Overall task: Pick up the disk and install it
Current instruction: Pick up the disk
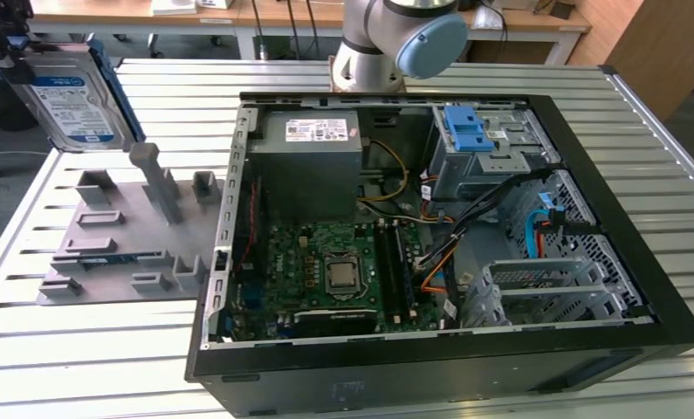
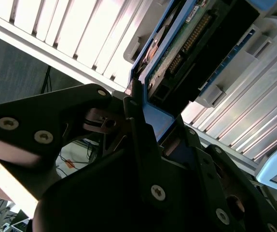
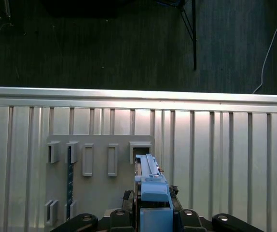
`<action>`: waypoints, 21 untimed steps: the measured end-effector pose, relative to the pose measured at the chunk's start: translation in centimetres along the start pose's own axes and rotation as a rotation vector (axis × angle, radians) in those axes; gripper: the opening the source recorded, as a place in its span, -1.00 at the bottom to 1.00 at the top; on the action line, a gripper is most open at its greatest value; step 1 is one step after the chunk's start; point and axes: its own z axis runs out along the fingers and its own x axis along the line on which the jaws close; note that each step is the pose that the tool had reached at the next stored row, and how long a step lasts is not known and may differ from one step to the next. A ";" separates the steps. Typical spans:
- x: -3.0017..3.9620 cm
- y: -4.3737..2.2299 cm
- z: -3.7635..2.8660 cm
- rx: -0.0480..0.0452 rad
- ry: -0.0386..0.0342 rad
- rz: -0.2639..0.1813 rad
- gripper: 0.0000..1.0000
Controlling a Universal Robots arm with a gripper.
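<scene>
Disk gripped and held aloft, pick-up done by the look of it.

The pincer [image 3: 152, 208] is clamped on the blue frame of the disk [image 1: 77, 98], which hangs above the surface [image 1: 91, 349] near the grey holder [image 1: 126, 236] (at the exterior view's left), well apart from the open computer case [image 1: 626, 218]. I judge the carry to be in hand; seating would call for squaring the frame to a drive bay. Where the pads meet the frame is hidden.
</scene>
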 end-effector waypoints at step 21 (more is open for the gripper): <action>-0.04 0.02 -0.99 0.0000 0.0000 0.000 -0.27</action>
